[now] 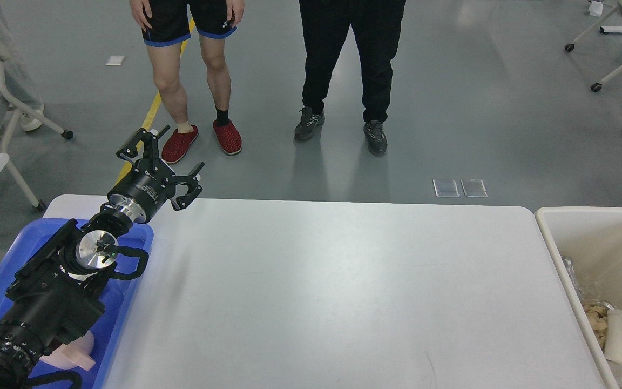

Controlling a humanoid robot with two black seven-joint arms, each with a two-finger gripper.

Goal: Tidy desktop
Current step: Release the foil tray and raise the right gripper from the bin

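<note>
- Matte white, the desktop (332, 292) fills the middle, between the blue tray (127, 302) on the left and the cream bin (586, 237) on the right.
- It looks rigid, heavy and smooth; you wipe it, you do not grasp it.
- Your left gripper (161, 162) hangs at the far left corner, fingers spread wide, holding nothing.
- Your right gripper is not visible.
</note>
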